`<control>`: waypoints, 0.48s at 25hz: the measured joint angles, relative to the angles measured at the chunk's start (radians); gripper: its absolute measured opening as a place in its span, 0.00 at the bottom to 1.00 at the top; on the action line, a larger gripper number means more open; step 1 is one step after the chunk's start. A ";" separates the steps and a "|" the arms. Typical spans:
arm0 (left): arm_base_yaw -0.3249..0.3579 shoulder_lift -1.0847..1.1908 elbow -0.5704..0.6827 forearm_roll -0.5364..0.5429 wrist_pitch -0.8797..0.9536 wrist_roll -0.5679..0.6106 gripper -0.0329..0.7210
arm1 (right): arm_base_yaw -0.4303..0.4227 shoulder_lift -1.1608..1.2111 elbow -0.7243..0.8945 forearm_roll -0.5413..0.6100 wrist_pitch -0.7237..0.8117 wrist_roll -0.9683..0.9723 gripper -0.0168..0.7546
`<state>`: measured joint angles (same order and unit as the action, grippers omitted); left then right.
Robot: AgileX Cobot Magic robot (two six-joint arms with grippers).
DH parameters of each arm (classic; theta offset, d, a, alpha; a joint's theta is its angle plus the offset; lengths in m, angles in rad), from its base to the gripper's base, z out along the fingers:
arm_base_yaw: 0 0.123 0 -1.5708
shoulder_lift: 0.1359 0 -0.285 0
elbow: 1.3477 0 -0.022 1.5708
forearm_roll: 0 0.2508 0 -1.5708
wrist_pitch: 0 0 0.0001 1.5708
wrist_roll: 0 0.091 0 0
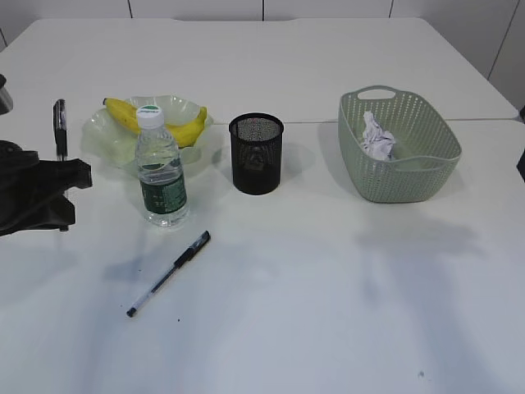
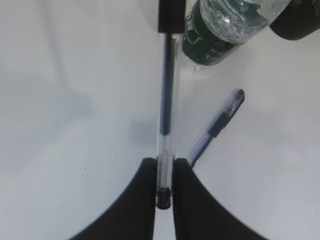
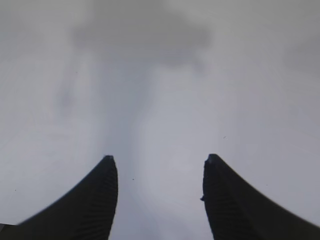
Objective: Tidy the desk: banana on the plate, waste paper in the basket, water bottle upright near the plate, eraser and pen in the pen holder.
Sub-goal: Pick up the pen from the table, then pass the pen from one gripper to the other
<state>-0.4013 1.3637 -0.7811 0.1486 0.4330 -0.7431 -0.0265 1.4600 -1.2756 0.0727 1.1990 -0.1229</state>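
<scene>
Clamped between the left gripper's (image 2: pixel 164 167) fingers: a clear-barrelled pen (image 2: pixel 166 115) with a dark grip, upright at the far left of the exterior view. Lying on the desk (image 1: pixel 328 312) lower left – a second pen (image 1: pixel 168 273). Water bottle (image 1: pixel 161 168) upright, its dark green label unreadable. Banana (image 1: pixel 176 125) in the plate (image 1: pixel 102 131), waste paper (image 1: pixel 377 138) in the basket (image 1: pixel 394 176), pen holder (image 1: pixel 256 153) centre. Right gripper (image 3: pixel 160 165) spread wide – nothing between.

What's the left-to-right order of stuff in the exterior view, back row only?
left gripper holding a pen → plate with banana → pen holder → basket with waste paper. The water bottle overlaps the plate, so it is left out.
</scene>
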 joint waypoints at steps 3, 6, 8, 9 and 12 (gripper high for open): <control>0.000 -0.025 0.004 -0.003 0.000 0.028 0.08 | 0.000 0.000 0.000 0.000 0.000 0.000 0.55; 0.000 -0.057 0.004 -0.003 0.000 0.043 0.08 | 0.000 0.000 0.000 0.000 -0.004 0.000 0.55; 0.000 -0.085 0.004 -0.003 0.000 0.050 0.08 | 0.000 0.000 0.000 0.000 -0.004 0.000 0.55; -0.001 -0.100 0.004 -0.003 -0.002 0.061 0.08 | 0.000 0.000 0.000 0.000 -0.004 -0.002 0.55; -0.030 -0.140 0.004 0.010 -0.043 0.098 0.08 | 0.000 0.000 0.000 0.000 -0.004 -0.002 0.55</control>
<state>-0.4313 1.2238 -0.7773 0.1591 0.3896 -0.6452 -0.0265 1.4600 -1.2756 0.0727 1.1952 -0.1247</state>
